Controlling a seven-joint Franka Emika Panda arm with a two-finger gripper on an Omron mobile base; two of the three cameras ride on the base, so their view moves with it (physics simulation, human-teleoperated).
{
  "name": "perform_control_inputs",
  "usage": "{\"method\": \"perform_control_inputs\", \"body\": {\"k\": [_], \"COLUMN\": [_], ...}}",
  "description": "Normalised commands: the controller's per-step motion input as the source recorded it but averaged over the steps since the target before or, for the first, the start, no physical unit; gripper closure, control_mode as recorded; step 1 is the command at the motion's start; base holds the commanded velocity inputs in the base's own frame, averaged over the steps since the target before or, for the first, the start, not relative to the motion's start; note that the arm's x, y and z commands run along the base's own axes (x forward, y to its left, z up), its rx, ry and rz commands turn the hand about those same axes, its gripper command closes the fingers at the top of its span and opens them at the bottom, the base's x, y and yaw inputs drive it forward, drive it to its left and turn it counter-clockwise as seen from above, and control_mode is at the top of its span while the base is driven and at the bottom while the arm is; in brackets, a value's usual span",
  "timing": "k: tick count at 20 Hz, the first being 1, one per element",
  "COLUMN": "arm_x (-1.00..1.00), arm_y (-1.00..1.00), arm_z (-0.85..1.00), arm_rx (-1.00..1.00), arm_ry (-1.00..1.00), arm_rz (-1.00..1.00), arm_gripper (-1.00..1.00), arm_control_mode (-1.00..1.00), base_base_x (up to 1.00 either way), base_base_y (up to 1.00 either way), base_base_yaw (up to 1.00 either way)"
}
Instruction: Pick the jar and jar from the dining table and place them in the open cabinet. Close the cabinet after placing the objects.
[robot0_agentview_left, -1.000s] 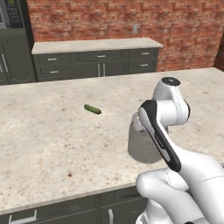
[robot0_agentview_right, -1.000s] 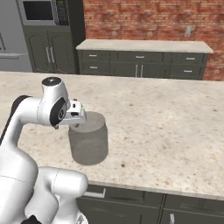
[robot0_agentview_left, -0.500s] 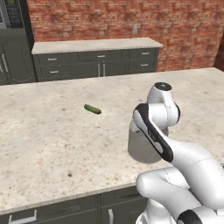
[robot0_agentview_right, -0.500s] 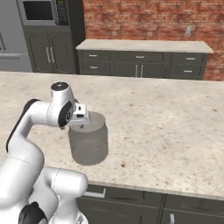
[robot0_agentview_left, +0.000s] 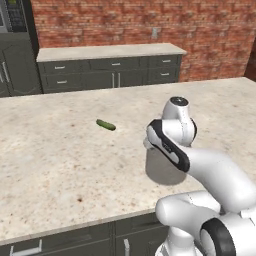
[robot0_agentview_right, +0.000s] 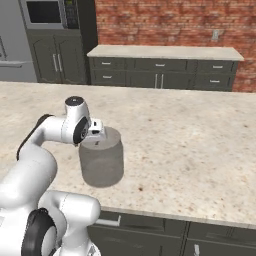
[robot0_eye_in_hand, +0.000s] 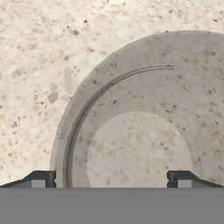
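1. Claw (robot0_eye_in_hand: 111, 179) hangs spread wide just above the big grey jar (robot0_agentview_right: 101, 160), looking straight down into its round top; nothing is held
2. Grey jar stands upright on the beige surface (robot0_agentview_left: 55, 165), near the front edge and close to the robot's base, with a small green pickle (robot0_agentview_left: 105, 125) lying well apart, further back and off to the left
3. Centring looks off: in the hand view 1 fingertip (robot0_eye_in_hand: 41, 179) sits just outside the jar's rim while the other is over its top, so a sideways shift seems needed before going down
4. Descent should be straight and slow so both tips pass outside the wall
5. Risk is a tip landing on the rim and tipping the jar
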Motion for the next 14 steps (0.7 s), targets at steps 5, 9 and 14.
{"method": "perform_control_inputs", "body": {"k": [5, 9, 14], "arm_x": [0.42, 0.15, 0.02], "arm_y": [0.0, 0.0, 0.0], "arm_z": [-0.11, -0.22, -0.31], "arm_rx": [0.0, 0.0, 0.0], "arm_ry": [0.01, 0.09, 0.08], "arm_rz": [0.0, 0.0, 0.02], "arm_gripper": [-1.0, -1.0, -1.0], "arm_control_mode": [-1.0, -1.0, -1.0], "base_base_x": [0.0, 0.0, 0.0], "base_base_y": [0.0, 0.0, 0.0], "base_base_yaw": [0.0, 0.0, 0.0]}}
